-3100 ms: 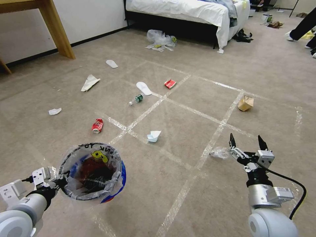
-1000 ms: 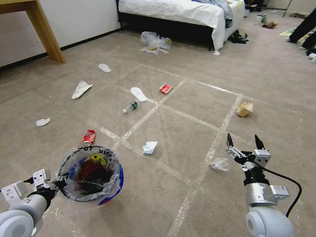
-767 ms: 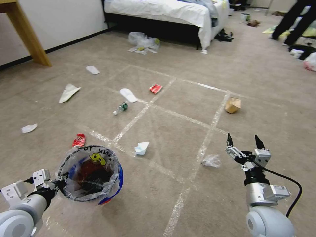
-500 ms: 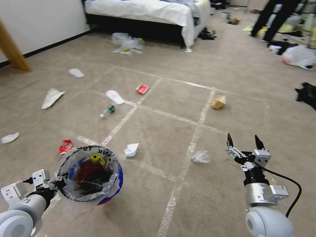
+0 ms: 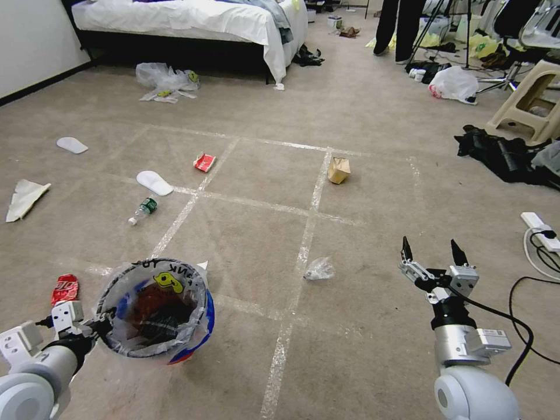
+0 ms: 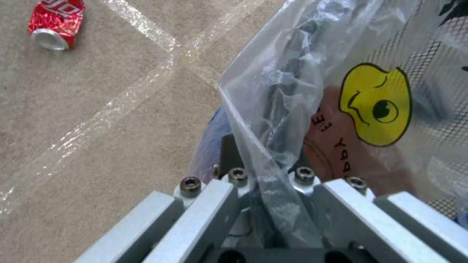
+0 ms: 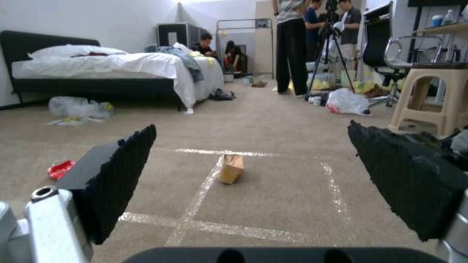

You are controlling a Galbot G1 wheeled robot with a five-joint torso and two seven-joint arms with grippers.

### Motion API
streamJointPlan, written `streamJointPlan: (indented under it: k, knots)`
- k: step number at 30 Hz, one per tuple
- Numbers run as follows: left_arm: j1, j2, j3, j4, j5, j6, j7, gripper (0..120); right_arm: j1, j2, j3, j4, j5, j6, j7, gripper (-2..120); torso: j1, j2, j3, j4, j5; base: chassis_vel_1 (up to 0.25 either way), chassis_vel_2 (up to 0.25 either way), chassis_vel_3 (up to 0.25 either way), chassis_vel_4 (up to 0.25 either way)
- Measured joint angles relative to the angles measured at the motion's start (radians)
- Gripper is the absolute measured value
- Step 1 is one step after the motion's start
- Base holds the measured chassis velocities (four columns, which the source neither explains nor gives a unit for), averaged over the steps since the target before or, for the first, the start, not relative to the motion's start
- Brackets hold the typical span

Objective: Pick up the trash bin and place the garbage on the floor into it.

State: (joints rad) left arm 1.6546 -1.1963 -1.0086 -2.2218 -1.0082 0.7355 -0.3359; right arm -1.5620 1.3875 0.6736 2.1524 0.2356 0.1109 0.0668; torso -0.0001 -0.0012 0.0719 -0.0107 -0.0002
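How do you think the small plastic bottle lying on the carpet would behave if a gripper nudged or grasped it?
The plastic bottle lies on its side on the floor, so a nudge would probably roll it. It looks clear and possibly empty, so likely light, and thin walls might buckle under a hard squeeze. Its smooth round body could slip between fingertips.

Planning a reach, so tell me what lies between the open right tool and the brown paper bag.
In the right wrist view, bare beige carpet with tape lines lies between the right tool and brown paper bag.
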Motion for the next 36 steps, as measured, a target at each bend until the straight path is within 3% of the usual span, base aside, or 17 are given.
streamJointPlan:
  k: [14,26,36]
  knots:
    - [0.003,-0.003,-0.012,0.002,-0.005,0.000,0.000,1,0.002,0.004,-0.005,-0.013,-0.019,0.011,-0.010,100,0.000,0.000,0.000,-0.0006,0.0000,0.000,0.000,0.000,0.000]
    - [-0.001,-0.001,-0.025,0.024,-0.004,0.000,-0.002,1,0.007,0.001,-0.006,-0.014,-0.019,0.011,-0.009,100,0.000,0.000,0.000,-0.0006,0.0000,-0.089,0.091,0.088,-0.092]
    - [-0.004,0.000,-0.055,0.053,0.006,0.000,-0.005,1,0.008,0.000,-0.007,-0.013,-0.018,0.011,-0.008,100,0.000,0.000,0.000,-0.0006,0.0000,-0.008,0.008,0.005,-0.006]
